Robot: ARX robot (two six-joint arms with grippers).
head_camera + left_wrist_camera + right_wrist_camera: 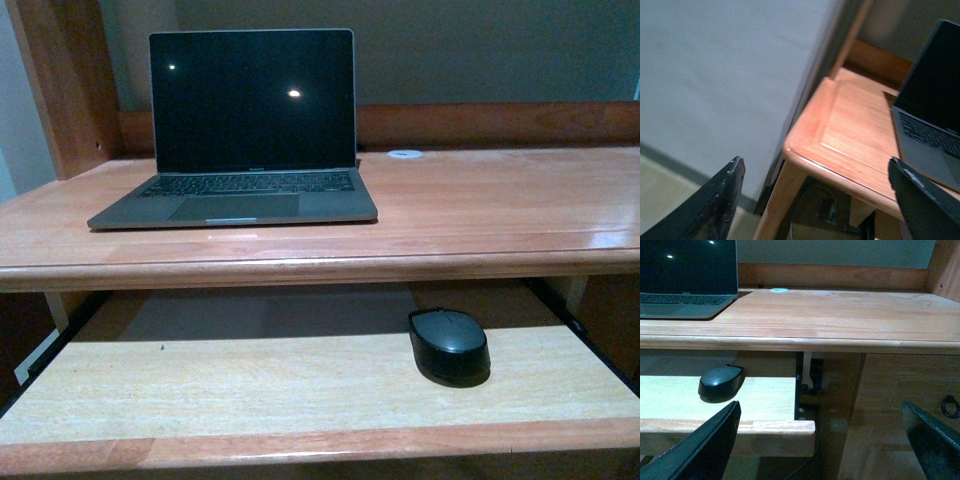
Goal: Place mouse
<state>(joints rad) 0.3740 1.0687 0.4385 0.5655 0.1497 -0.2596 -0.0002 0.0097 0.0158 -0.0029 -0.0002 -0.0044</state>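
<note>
The mouse (449, 345) is a small black oval with a dark grey top. It lies on the right part of the pale pull-out keyboard tray (250, 385) under the desk top. It also shows in the right wrist view (720, 381) on the tray, beyond my right gripper (822, 440). My right gripper is open and empty, off the tray's right end. My left gripper (815, 195) is open and empty, off the desk's left corner (800, 150). Neither gripper shows in the front view.
An open laptop (245, 130) with a dark screen stands on the wooden desk top (480, 210), left of middle. A small white disc (404, 154) lies behind it. A cupboard door with a ring handle (950, 406) is right of the tray. A grey wall (715, 75) is left of the desk.
</note>
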